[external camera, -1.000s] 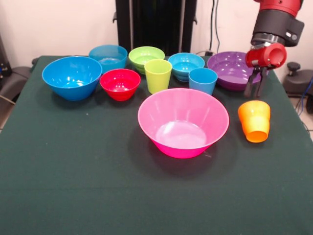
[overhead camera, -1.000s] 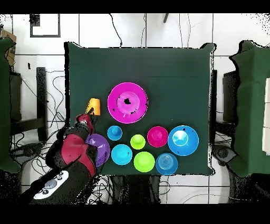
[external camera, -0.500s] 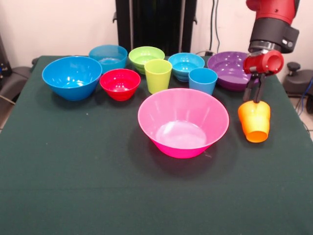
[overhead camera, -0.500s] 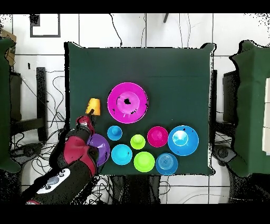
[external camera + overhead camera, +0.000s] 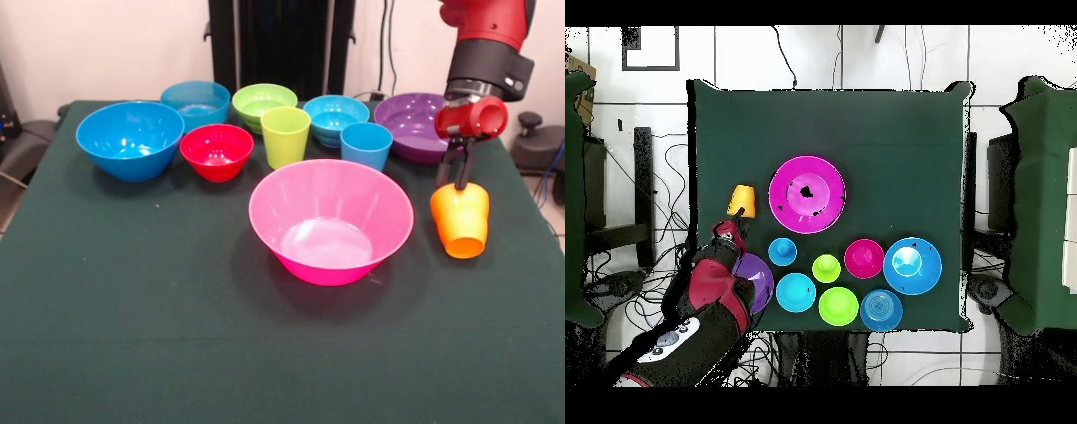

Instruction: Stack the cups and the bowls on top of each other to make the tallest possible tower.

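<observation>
Dark green cloth covers the table [image 5: 132,336]; pale wall and a black post stand behind. Front view: huge pink bowl [image 5: 331,221] sits centre frame, empty, nothing stacked yet. Behind it, in a loose row across the upper frame, L to R: large blue bowl [image 5: 130,139], small blue bowl [image 5: 195,102], red bowl [image 5: 216,151], lime bowl [image 5: 264,102], lime cup [image 5: 285,136], cyan bowl [image 5: 335,117], light blue cup [image 5: 366,145], purple bowl [image 5: 420,126]. Orange cup [image 5: 460,219] lies on its side at right of frame, just beside the pink bowl, apart from it. Gripper [image 5: 455,184] hangs from upper right w/ tips at the cup's far rim; fingers look narrowly parted and seem to straddle the rim wall, but a firm grip cannot be confirmed. Overhead view: orange cup [image 5: 742,200] lies left of the pink bowl [image 5: 807,194]; arm enters from lower left and covers most of the purple bowl [image 5: 755,272]. Gripper [image 5: 732,222] meets the cup's lower edge here, finger state not readable. Risk, as judged: a rim pinch on glossy tapered plastic may slip or tip the cup on lift; an off-centre descent may knock it towards the table edge. Only the front view shows height, rim contact and finger gap; only the overhead shows true spacing between items and arm footprint.
</observation>
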Robot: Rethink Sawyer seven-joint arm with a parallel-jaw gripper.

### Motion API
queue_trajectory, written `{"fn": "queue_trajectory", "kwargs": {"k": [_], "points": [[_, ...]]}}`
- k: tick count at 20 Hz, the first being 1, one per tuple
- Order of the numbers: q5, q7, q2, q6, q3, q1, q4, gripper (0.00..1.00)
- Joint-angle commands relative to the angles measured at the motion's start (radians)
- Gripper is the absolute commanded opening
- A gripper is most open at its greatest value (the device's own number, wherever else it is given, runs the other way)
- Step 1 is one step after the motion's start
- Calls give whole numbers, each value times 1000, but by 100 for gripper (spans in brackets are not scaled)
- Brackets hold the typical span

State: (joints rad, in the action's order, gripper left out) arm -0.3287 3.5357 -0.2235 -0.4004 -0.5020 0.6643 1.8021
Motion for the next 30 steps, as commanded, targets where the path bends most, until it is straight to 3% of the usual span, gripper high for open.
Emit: {"fn": "queue_trajectory", "kwargs": {"k": [1, 20, 30], "points": [[-32, 28, 69, 23, 145, 12, -7, 100], [-69, 26, 39, 59, 146, 25, -22, 100], [-74, 26, 63, 28, 144, 13, -40, 100]]}}
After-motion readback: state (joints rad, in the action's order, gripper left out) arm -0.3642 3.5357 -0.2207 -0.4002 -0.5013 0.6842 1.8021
